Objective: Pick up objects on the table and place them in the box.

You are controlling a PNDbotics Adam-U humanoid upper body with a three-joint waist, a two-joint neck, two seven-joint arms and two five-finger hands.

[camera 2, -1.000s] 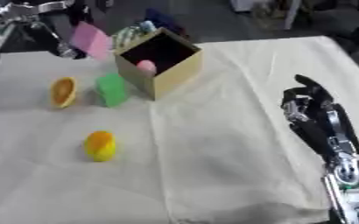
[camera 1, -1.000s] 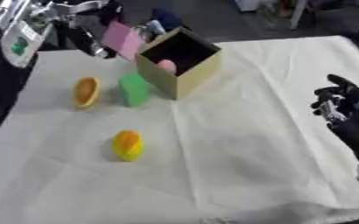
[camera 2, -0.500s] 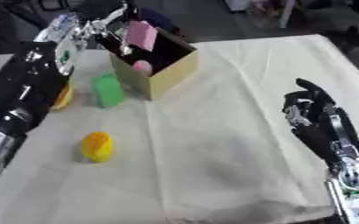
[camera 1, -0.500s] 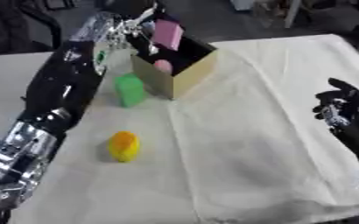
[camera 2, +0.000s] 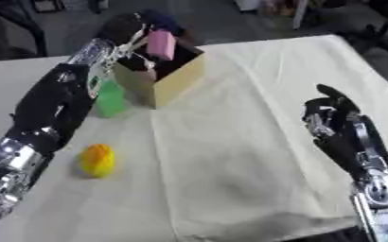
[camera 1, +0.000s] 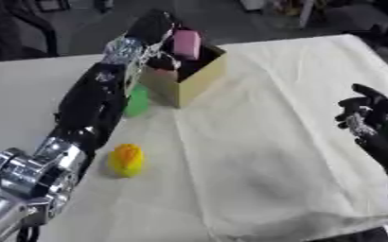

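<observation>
My left hand [camera 1: 152, 29] reaches over the open cardboard box [camera 1: 199, 81] at the back of the table and is shut on a pink block [camera 1: 186, 44], held just above the box's opening. A pink ball lies inside the box. A green object [camera 1: 136, 100] stands against the box's left side, partly behind my left forearm. An orange-yellow object [camera 1: 126, 159] lies on the cloth nearer to me. My right hand [camera 2: 336, 124] hovers over the right side of the table, fingers relaxed and holding nothing.
A cream cloth [camera 1: 263, 142] covers the table, with folds near the front edge. My left arm [camera 1: 90, 108] stretches diagonally from the lower left corner up to the box. Chairs and dark furniture stand beyond the far edge.
My left arm has carried the pink block from left of the box to above its opening. The camera has shifted, and the orange piece at the left is hidden by my arm.
</observation>
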